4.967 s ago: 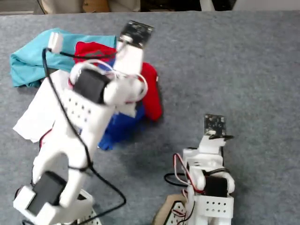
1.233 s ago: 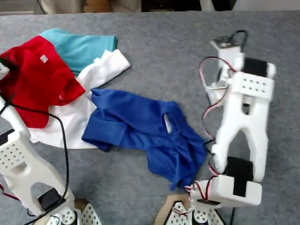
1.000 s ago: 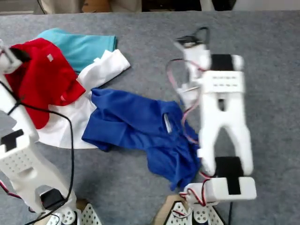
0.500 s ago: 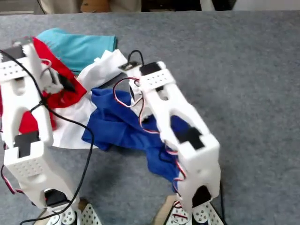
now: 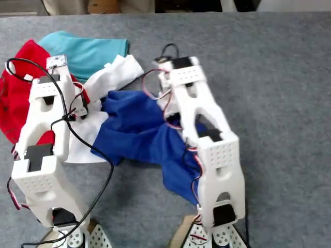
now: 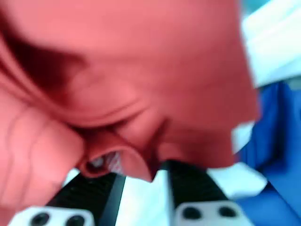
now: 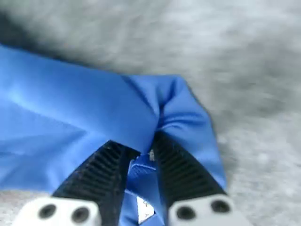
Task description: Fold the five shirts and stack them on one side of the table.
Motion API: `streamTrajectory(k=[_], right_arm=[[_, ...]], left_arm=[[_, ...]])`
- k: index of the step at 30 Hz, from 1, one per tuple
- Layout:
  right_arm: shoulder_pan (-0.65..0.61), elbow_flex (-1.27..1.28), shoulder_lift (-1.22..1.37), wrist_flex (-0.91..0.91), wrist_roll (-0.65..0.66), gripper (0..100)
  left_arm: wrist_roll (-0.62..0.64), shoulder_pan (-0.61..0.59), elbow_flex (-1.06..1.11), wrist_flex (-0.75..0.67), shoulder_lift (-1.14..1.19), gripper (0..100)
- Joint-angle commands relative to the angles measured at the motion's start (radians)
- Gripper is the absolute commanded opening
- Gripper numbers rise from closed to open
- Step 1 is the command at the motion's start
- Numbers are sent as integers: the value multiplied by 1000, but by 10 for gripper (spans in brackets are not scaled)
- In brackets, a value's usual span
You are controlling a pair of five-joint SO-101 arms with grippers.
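On grey table [image 5: 269, 77], left end effector [image 6: 141, 172] clamps red shirt [image 6: 117, 56], right end effector [image 7: 141, 151] blue shirt [image 7: 70, 108], label [image 7: 144, 205] unreadable.

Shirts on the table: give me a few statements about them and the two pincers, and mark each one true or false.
1. The right pincer is closed on the blue cloth shirt. True.
2. The teal cloth shirt lies farther from the arm bases than the blue one. True.
3. The left pincer grips the teal shirt. False: it grips the red cloth shirt.
4. The shirts sit folded in one neat stack. False: they lie crumpled and overlapping on the grey felt table.
5. The white cloth shirt lies between the teal and blue shirts. True.
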Motion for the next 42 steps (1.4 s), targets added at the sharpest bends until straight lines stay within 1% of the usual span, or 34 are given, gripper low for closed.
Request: streamTrajectory(k=[1,4,6,9,13,17,21,23,24,26,27,28,30,33,35,37,39,42], right_arm=[[93,-81,-1,26,-5,6],[148,-122,-1,52,-3,6],[193,-157,-1,68,-3,6],[260,-217,-1,77,-3,6],[326,-280,-1,77,5,6],[331,-288,2,74,25,6],[305,-288,2,37,21,7],[278,-286,5,11,20,8],[265,-280,8,-5,17,8],[232,-255,27,-49,15,9],[216,-242,41,-78,15,9],[203,-231,58,-110,14,9],[188,-220,90,-170,-18,9],[185,-220,125,-238,-69,9],[186,-219,143,-278,-87,9],[189,-220,147,-288,-95,9],[191,-220,147,-290,-97,9],[191,-220,145,-293,-97,9]], left_arm=[[-5,-31,20,-112,-7,19],[-5,-64,26,-152,-7,19],[-3,-112,18,-178,-7,19],[-8,-209,15,-230,-7,19],[-11,-373,-17,-293,-7,19],[-11,-496,-101,-295,-7,19],[-5,-555,-175,-273,-8,25],[-9,-549,-206,-203,-15,46],[-14,-531,-222,-137,-16,86],[-48,-482,-276,37,-16,214],[-37,-460,-311,124,-16,271],[-2,-437,-350,196,-16,302],[80,-397,-456,287,-16,306],[183,-330,-637,368,-16,306],[244,-262,-746,405,-7,306],[281,-190,-795,399,5,306],[292,-126,-789,331,54,306],[296,-86,-778,206,196,296]])
